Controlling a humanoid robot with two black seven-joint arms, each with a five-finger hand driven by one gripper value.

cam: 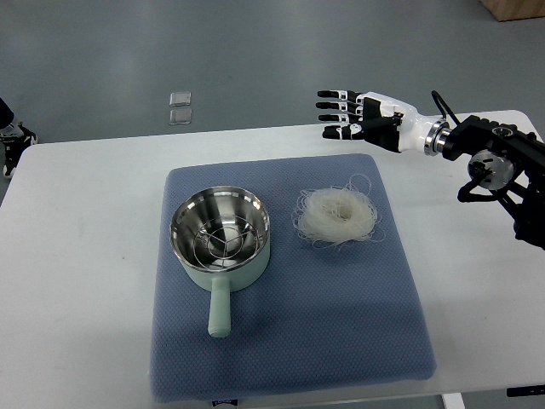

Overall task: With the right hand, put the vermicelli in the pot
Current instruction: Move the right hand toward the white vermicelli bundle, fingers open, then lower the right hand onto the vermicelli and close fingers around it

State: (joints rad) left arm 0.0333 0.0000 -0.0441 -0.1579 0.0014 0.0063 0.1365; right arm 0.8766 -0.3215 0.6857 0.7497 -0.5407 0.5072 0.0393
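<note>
A nest of white vermicelli (337,215) lies on the blue mat (289,341), right of centre. To its left stands a mint-green pot (220,239) with a steel inside holding a wire rack, its handle pointing toward the near edge. My right hand (353,115) hovers above the table's far edge, beyond and slightly right of the vermicelli, fingers stretched out to the left and holding nothing. Its arm (485,153) enters from the right. The left arm shows partly at the left edge.
The white table (77,256) carries the mat. On the grey floor beyond the table lie two small clear packets (180,107).
</note>
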